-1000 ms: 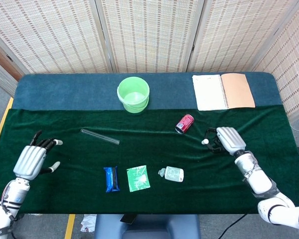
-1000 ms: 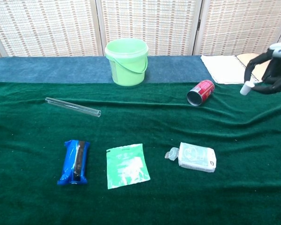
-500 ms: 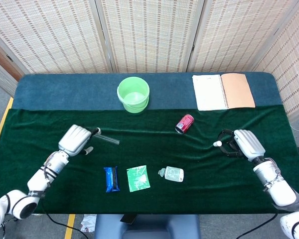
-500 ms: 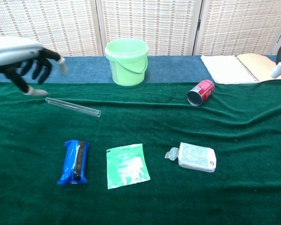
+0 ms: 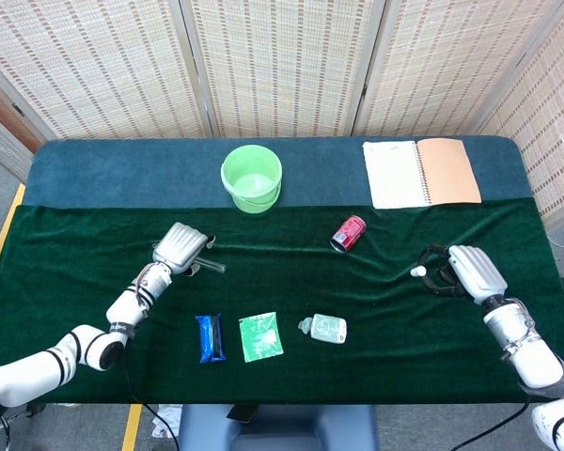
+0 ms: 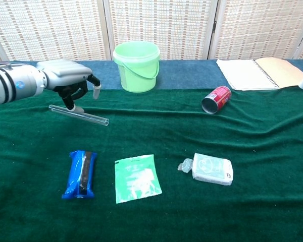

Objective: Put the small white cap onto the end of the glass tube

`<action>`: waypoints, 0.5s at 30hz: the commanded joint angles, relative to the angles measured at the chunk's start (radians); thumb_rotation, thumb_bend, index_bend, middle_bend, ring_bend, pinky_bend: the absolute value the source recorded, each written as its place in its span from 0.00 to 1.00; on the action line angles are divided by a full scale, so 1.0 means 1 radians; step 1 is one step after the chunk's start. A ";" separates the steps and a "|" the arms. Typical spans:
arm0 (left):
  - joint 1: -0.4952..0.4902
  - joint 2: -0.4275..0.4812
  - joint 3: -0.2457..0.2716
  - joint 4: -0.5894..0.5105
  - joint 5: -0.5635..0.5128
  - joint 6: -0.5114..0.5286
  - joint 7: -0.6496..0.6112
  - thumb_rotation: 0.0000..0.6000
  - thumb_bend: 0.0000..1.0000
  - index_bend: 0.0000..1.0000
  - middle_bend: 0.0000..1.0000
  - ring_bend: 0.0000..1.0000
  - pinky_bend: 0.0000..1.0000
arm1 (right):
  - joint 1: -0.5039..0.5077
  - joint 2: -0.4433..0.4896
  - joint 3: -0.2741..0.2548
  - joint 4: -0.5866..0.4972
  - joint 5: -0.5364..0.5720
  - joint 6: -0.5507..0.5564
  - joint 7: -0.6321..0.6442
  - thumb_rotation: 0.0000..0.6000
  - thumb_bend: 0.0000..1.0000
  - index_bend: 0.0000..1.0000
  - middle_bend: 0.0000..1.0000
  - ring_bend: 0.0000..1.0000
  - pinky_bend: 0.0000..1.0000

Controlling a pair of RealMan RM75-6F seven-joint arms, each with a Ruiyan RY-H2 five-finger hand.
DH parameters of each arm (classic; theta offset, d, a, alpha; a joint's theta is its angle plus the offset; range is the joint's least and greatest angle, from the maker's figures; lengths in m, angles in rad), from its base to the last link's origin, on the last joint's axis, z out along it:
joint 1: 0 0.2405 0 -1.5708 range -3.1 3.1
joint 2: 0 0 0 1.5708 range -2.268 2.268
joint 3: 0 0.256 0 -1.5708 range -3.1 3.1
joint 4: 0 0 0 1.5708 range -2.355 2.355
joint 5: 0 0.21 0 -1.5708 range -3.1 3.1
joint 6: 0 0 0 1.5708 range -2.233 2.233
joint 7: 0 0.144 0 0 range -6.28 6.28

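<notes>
Overhead, green cloth [image 5: 291, 282], blue table [image 5: 122, 169], woven screens [image 5: 282, 66]

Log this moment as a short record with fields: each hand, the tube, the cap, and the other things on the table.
left hand: over the tube's left part, a fingertip down at it, no grip shown
right hand: holds the white cap, off to the table's right
glass tube: lying flat on the green cloth
white cap: at the right hand's fingertips, not on the tube
others: green bucket, red can, notebook, blue packet, green sachet, white pack
</notes>
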 commanded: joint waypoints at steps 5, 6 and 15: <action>-0.014 -0.049 0.031 0.079 -0.065 -0.020 0.026 1.00 0.31 0.45 0.82 0.73 0.76 | 0.005 -0.008 -0.002 0.018 0.007 -0.016 0.006 1.00 0.62 0.72 0.99 1.00 1.00; -0.014 -0.055 0.035 0.089 -0.070 -0.021 0.025 1.00 0.31 0.45 0.82 0.74 0.76 | 0.006 -0.010 -0.002 0.020 0.008 -0.018 0.006 1.00 0.62 0.72 0.99 1.00 1.00; -0.026 -0.097 0.050 0.172 -0.102 -0.032 0.009 1.00 0.34 0.48 0.82 0.74 0.78 | 0.005 -0.012 0.000 0.026 0.015 -0.022 0.014 1.00 0.62 0.72 0.99 1.00 1.00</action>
